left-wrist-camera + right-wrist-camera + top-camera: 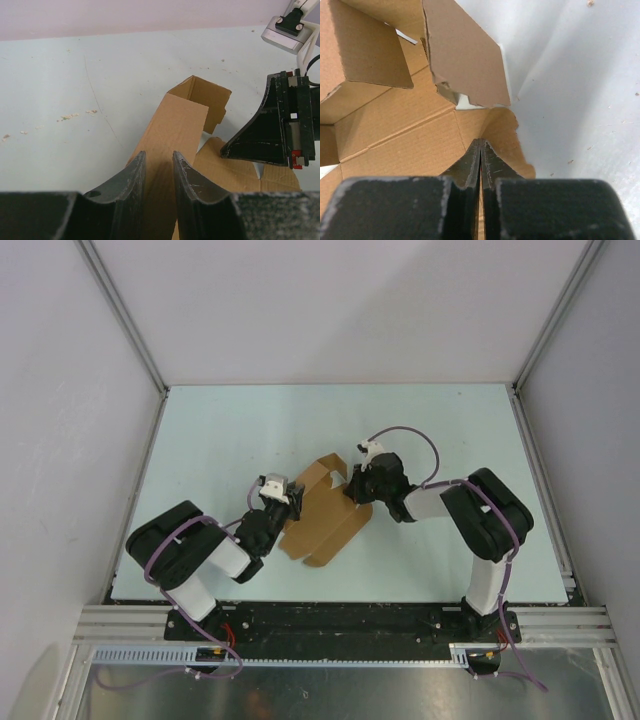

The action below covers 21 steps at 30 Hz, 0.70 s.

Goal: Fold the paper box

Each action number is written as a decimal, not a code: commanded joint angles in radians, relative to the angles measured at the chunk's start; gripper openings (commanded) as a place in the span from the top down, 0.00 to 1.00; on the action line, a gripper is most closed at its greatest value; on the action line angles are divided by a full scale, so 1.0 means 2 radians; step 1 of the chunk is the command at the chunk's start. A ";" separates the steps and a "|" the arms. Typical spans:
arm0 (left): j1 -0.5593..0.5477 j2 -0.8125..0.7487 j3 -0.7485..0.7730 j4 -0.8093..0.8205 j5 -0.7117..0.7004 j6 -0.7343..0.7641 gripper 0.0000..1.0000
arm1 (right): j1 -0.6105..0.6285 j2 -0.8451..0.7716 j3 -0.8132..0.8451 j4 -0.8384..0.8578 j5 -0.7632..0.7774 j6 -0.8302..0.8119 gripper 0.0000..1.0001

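Note:
The paper box (322,515) is a tan cardboard sheet, partly folded, in the middle of the table between both arms. My left gripper (288,502) is at the box's left edge. In the left wrist view a long cardboard panel (175,120) runs up between the left gripper (158,154) jaws and fills the gap. One end of the box stands upright beyond it. My right gripper (352,490) is at the box's upper right. In the right wrist view the right gripper (480,141) is shut over a curved flap (517,150), a thin tan sliver showing between its fingers.
The pale table (220,440) is ringed by white walls with metal posts at the back corners. The arm bases sit on a rail along the near edge. The right arm's white camera mount (287,32) shows at the left wrist view's upper right.

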 commanded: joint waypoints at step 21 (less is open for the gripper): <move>-0.002 0.021 -0.003 -0.051 -0.005 -0.007 0.67 | 0.053 0.000 -0.010 0.035 0.159 -0.036 0.69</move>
